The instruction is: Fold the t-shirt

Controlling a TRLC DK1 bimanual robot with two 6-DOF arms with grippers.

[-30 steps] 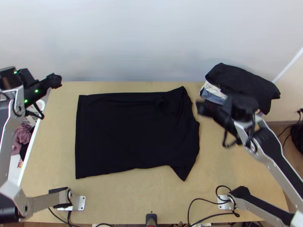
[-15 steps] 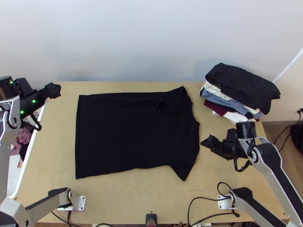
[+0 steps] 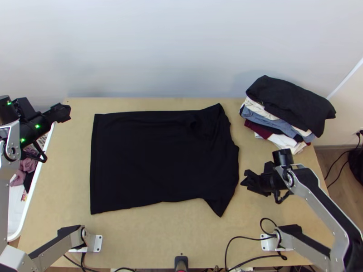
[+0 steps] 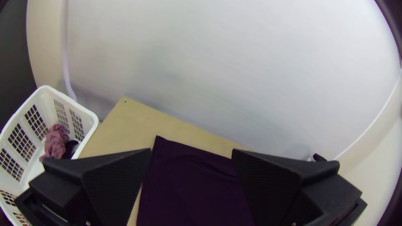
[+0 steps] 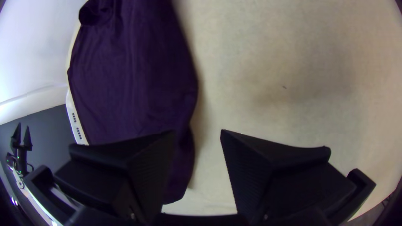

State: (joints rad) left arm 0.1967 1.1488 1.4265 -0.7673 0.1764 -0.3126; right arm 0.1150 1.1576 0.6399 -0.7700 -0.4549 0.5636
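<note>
Around the spread black cloth t-shirt, the black flat-fingered left gripper (ten o'clock) and right gripper (between three and four) are held fingers-apart, presumably for grasping.

A dark t-shirt lies softly creased on the desk — partly hidden behind one of the parted fingers.

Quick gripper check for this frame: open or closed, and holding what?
Left gripper: open, holding nothing.
Right gripper: open, holding nothing, beside the black t-shirt.
</note>
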